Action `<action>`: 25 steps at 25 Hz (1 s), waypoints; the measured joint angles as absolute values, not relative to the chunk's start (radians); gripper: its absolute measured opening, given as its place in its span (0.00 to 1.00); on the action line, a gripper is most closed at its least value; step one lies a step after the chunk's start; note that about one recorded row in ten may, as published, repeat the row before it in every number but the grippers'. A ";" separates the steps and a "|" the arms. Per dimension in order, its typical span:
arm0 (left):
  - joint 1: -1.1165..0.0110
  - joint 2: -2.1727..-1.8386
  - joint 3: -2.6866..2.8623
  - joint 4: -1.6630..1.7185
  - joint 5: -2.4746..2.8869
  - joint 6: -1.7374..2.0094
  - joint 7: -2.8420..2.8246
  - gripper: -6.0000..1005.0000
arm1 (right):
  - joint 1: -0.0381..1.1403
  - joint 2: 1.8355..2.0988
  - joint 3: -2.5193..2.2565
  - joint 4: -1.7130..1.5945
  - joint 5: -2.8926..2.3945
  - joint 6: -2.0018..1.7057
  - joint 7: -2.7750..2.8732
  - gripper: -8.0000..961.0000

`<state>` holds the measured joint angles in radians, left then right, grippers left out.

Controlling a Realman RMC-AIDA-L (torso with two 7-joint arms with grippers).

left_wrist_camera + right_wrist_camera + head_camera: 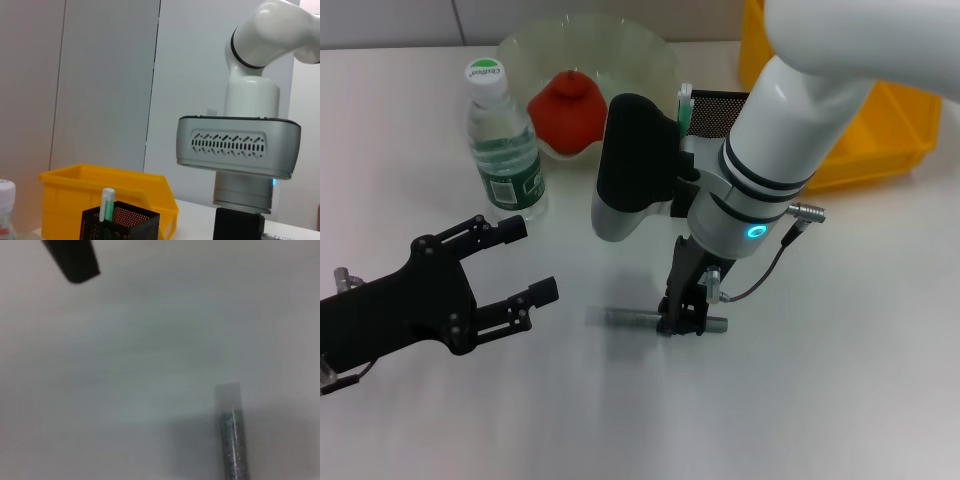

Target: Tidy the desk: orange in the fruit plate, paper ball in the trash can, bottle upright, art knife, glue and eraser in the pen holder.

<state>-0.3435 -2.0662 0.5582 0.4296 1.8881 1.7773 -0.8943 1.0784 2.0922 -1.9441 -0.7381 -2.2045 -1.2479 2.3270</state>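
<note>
Nearest the robot, the black left gripper [525,262] hovers released and idle over the white desk [840,380], while the right gripper [682,318] stands with its fingers down around the slim grey metal art knife [630,318] lying flat mid-desk; whether they pinch it yet, I cannot tell. The knife looks light, stiff and slick, best taken mid-barrel, with the black mesh pen holder [715,108] farther back beside the yellow plastic bin [880,140].

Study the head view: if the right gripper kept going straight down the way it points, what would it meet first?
Most likely the grey art knife lying on the table: the right gripper points down directly over it, seemingly already at it.
</note>
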 joint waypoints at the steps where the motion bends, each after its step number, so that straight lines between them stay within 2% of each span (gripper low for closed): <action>1: -0.344 -2.066 0.558 0.430 1.888 1.777 -0.894 0.78 | 1.078 2.092 -1.944 -0.738 -2.205 -1.248 2.327 0.19; 16: -0.346 -2.065 0.554 0.429 1.888 1.770 -0.894 0.78 | 1.068 2.092 -1.925 -0.769 -2.207 -1.265 2.327 0.15; 22: -0.341 -2.061 0.542 0.429 1.888 1.764 -0.894 0.78 | 1.008 2.084 -1.721 -0.816 -2.208 -1.304 2.241 0.15; 25: -0.335 -2.059 0.515 0.429 1.887 1.764 -0.894 0.78 | 0.936 2.083 -1.554 -0.853 -2.204 -1.334 2.130 0.15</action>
